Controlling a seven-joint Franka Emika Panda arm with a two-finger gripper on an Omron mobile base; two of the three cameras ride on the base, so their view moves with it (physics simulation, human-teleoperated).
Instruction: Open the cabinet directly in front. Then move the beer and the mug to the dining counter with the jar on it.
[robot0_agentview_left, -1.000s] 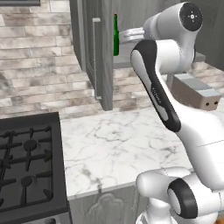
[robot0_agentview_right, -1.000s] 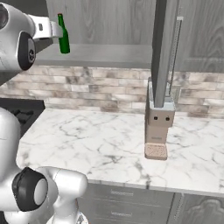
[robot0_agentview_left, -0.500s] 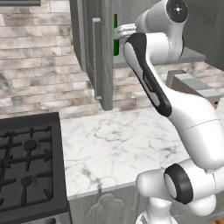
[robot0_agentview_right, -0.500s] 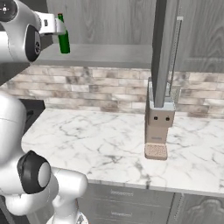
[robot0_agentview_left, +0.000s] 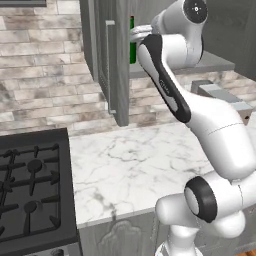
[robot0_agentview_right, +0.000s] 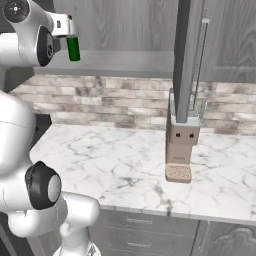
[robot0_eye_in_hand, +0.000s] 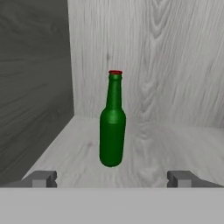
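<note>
The beer (robot0_eye_in_hand: 112, 127), a slim green bottle with a red cap, stands upright on the cabinet's (robot0_eye_in_hand: 153, 148) grey wood shelf, near its left inner wall. My gripper (robot0_eye_in_hand: 112, 179) faces it straight on, open, with the fingertips (robot0_eye_in_hand: 41, 178) wide apart and short of the bottle. From the base, the beer (robot0_agentview_left: 132, 42) shows behind the swung-out left door (robot0_agentview_left: 112, 60), and my gripper (robot0_agentview_right: 69, 31) is up at the beer (robot0_agentview_right: 73, 48) at shelf height. Both cabinet doors stand open. The mug, the dining counter and the jar are out of view.
The right cabinet door (robot0_agentview_right: 187, 60) juts out edge-on over the marble worktop (robot0_agentview_right: 115, 160). A brown coffee machine (robot0_agentview_right: 181, 145) stands under it. A black stove (robot0_agentview_left: 30, 185) adjoins the worktop on the left. A brick backsplash runs behind.
The arm has swung up and in toward the shelf, bringing the hand close to the beer. The bottle stays put and the jaws stay open.
</note>
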